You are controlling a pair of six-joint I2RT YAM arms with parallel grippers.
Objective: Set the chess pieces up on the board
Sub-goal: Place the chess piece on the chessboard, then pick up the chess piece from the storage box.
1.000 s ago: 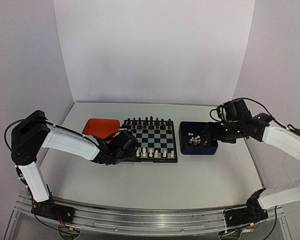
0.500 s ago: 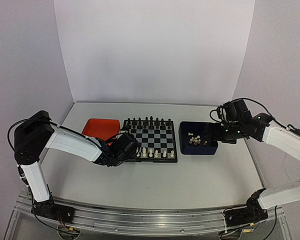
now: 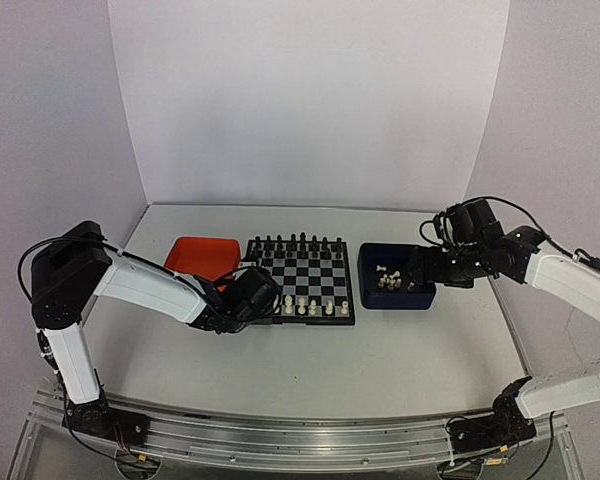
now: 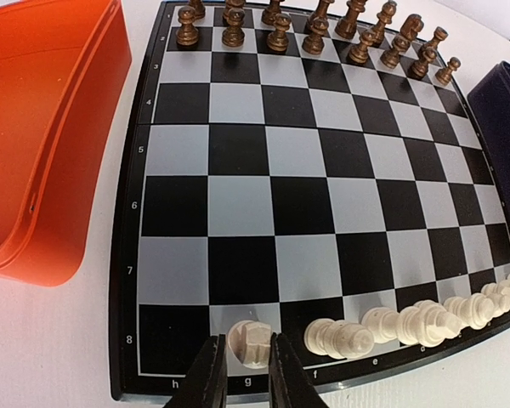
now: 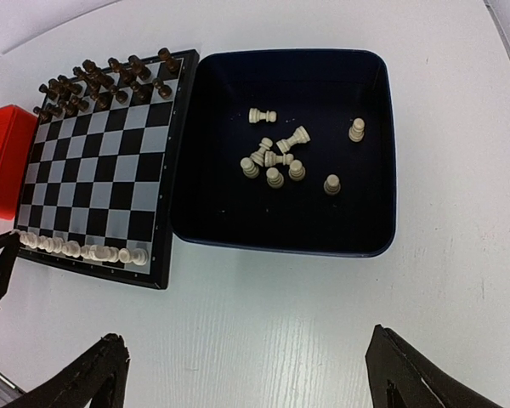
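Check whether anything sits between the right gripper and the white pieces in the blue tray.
Nothing visible does. The right gripper is open and looks down on the dark blue tray, whose top is uncovered. The chess pieces lie loose on its floor, ringed only by the tray's own walls.

Overhead view wide, left wrist close over board (image 4: 246,204) (shared), right wrist higher

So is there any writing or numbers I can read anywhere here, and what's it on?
"3", "4", "5", "6", "7", "8": white numbers down the left border of the board, left wrist view.
"h", "g", "f", "e": white letters along its near border.
Other views: the border marks are too small to read; no other writing shows.
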